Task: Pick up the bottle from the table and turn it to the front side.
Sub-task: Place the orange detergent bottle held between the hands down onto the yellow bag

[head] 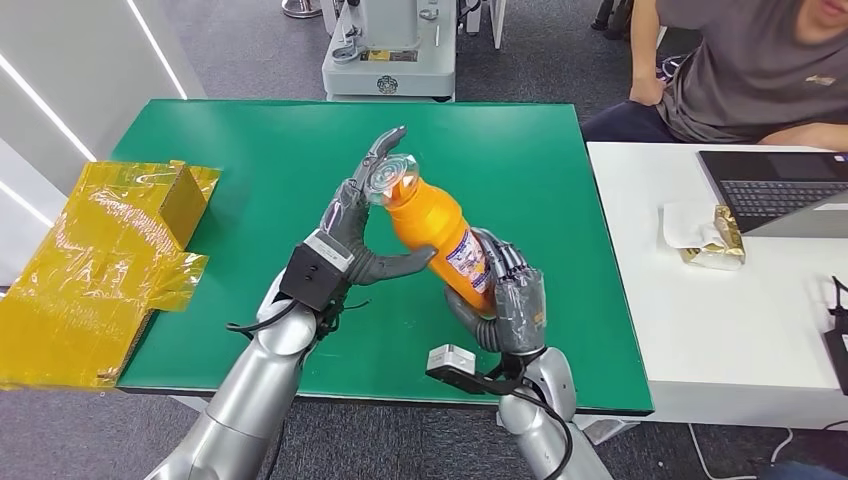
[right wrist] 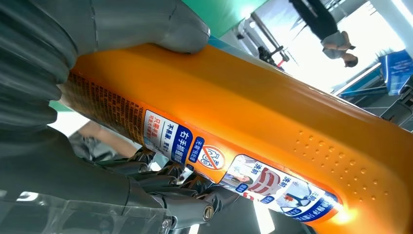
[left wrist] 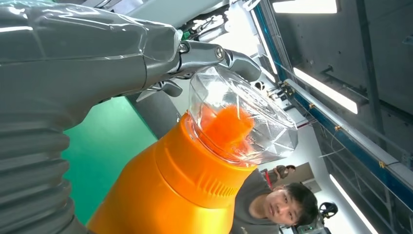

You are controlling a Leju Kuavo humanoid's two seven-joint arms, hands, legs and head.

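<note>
Already clear of the green worktop (head: 250, 150), the orange bottle (head: 440, 240) tilts — right hand (head: 505, 300) gripping its base. Left hand (head: 365, 215) touches the clear cap (head: 388, 172), fingers spread — likely to turn it.

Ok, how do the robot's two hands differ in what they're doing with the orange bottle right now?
The right hand wraps around the lower body of the orange bottle, over its label, and carries it above the green table. The left hand is up at the top, fingers against the clear cap, thumb reaching toward the bottle's side. The right sits lower, the left higher. Both touch the same tilted bottle.
</note>
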